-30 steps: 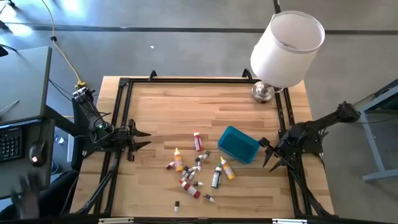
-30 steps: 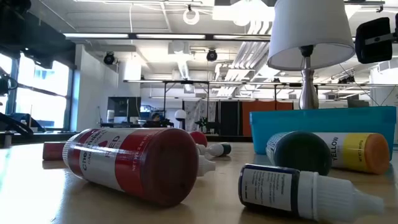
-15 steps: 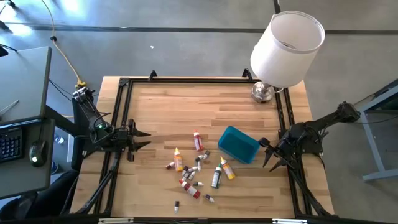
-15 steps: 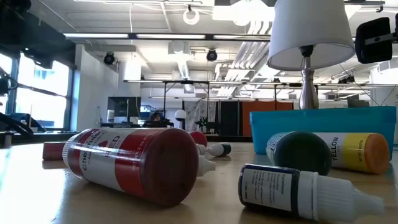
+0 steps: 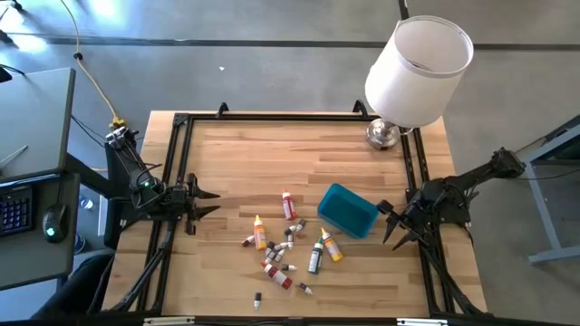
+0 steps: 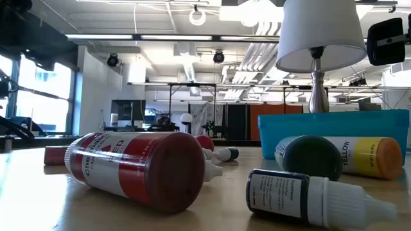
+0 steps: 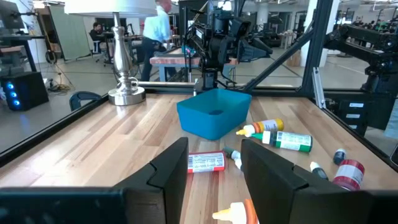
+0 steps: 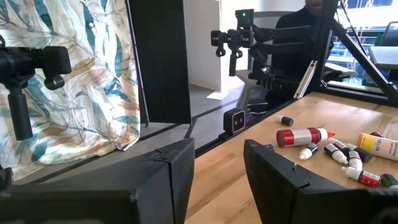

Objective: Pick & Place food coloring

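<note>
Grey floor [image 5: 272, 72], bright windows [image 6: 45, 96], possibly offices beyond.

Blurred hand by the keyboard [image 5: 13, 206] at the high view's left edge now gone; table unchanged.

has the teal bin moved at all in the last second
No. In the high view the teal bin sits at the same spot relative to the lamp base, with the red bottle beside it as before.
</note>
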`<action>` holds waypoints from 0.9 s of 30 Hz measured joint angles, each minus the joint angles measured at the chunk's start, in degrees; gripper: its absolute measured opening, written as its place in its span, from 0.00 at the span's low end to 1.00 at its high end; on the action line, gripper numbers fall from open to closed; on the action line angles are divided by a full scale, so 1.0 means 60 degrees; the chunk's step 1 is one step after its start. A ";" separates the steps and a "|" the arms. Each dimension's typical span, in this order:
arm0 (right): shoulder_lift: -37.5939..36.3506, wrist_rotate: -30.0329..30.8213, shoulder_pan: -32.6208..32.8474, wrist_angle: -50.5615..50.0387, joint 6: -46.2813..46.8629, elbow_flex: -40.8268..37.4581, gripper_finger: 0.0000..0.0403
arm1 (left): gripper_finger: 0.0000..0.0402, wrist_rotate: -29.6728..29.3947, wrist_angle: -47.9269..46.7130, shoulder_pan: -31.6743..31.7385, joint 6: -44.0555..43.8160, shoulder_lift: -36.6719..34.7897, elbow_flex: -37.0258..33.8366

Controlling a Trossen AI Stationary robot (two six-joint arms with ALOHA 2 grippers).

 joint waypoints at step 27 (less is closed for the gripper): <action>0.0002 0.0001 0.0002 -0.0002 -0.0001 -0.0003 0.33 | 0.36 0.0001 0.0000 -0.0001 0.0000 0.0002 0.0000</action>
